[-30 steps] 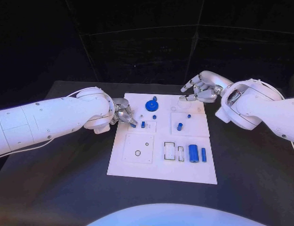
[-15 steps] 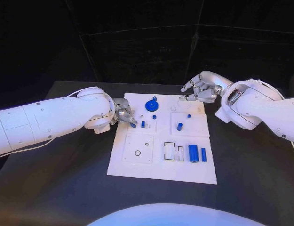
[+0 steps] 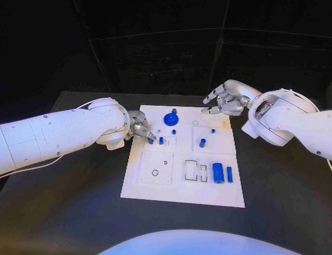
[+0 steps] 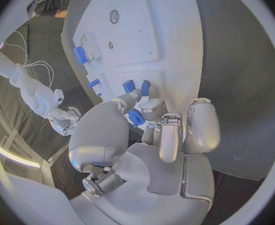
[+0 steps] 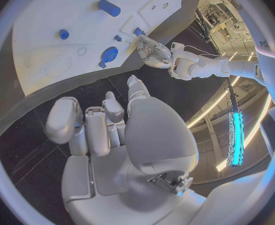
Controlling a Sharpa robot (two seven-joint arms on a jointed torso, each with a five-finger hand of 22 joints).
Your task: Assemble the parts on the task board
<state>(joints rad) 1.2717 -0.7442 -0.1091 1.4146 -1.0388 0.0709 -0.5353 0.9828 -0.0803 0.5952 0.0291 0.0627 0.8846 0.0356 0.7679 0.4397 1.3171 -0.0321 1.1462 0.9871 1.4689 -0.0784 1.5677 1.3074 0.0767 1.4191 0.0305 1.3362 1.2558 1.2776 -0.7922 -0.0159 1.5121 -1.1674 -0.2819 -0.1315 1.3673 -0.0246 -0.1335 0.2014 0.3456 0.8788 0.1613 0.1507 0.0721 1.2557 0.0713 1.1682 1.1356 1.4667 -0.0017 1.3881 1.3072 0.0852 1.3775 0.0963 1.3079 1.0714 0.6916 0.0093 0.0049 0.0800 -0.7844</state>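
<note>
Left hand [image 3: 141, 129] over a small blue part [image 4: 135, 117] at the task board's [image 3: 182, 186] left edge.

In the head view, the left hand [image 3: 141, 129] sits at the task board's [image 3: 182, 188] nine o'clock edge, and its fingertips cover part of a small blue part [image 3: 150, 141], so the grip cannot be judged there. In the left wrist view, that blue part shows plainly beyond the left hand's fingertips; whether it stands in a hole is unclear. The right hand [image 3: 226, 100] hovers at the board's one o'clock corner, its palm side hidden. The board's small holes and outlines are too tiny to identify.
</note>
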